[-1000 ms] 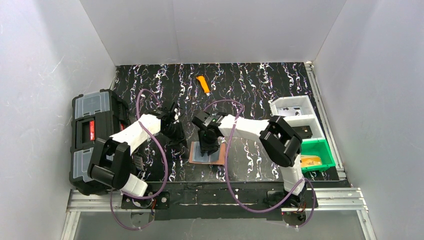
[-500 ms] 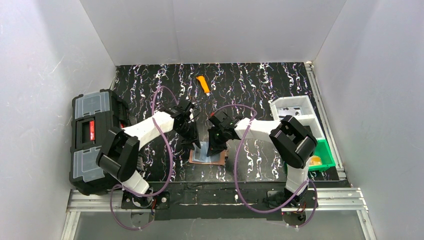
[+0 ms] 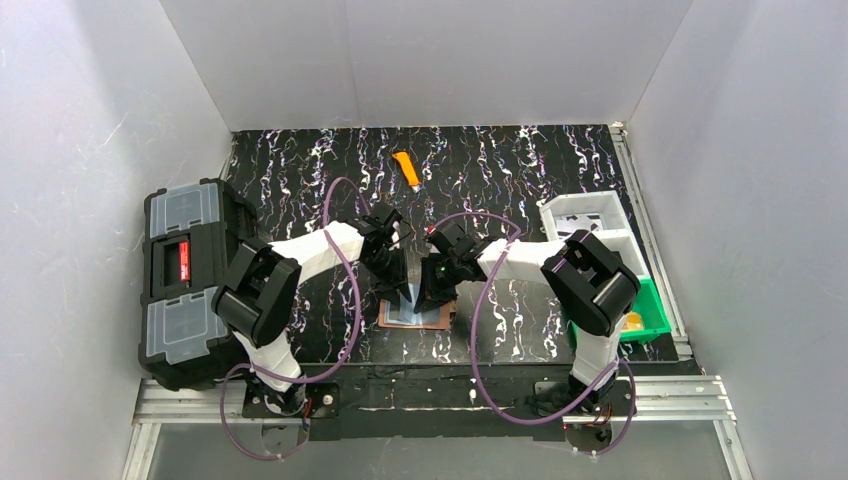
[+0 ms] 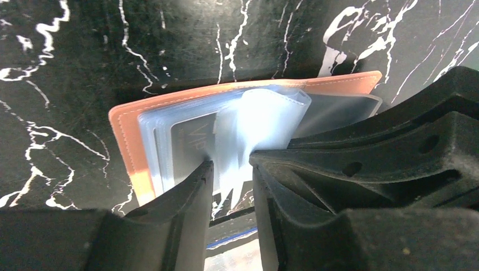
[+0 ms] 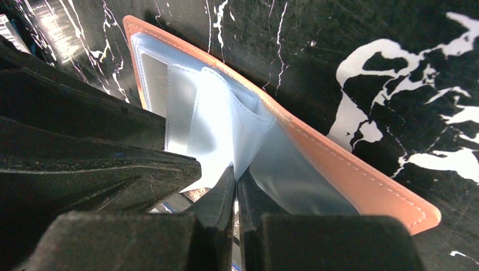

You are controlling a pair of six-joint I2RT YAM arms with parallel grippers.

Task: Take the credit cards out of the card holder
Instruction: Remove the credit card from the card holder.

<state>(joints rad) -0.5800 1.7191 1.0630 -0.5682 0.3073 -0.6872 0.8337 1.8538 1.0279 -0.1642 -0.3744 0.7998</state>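
The brown card holder (image 3: 440,318) lies open on the black marbled table, its clear plastic sleeves showing. It also shows in the left wrist view (image 4: 129,141) and the right wrist view (image 5: 350,175). My right gripper (image 3: 432,290) (image 5: 235,176) is shut on the edge of one pale blue sleeve (image 5: 226,124) and holds it bent up off the holder. My left gripper (image 3: 400,272) (image 4: 231,166) is open, one jaw on each side of that raised sleeve (image 4: 265,116). A grey card (image 4: 189,144) lies inside a flat sleeve. No orange-tan card shows.
A big black toolbox (image 3: 185,280) stands at the left edge. An orange utility knife (image 3: 406,170) lies at the back middle. White bins (image 3: 590,225) and a green bin (image 3: 640,312) stand at the right.
My left gripper has swung right from beside the holder to over it. My right gripper has closed on a sleeve. Both grippers now meet over the holder.
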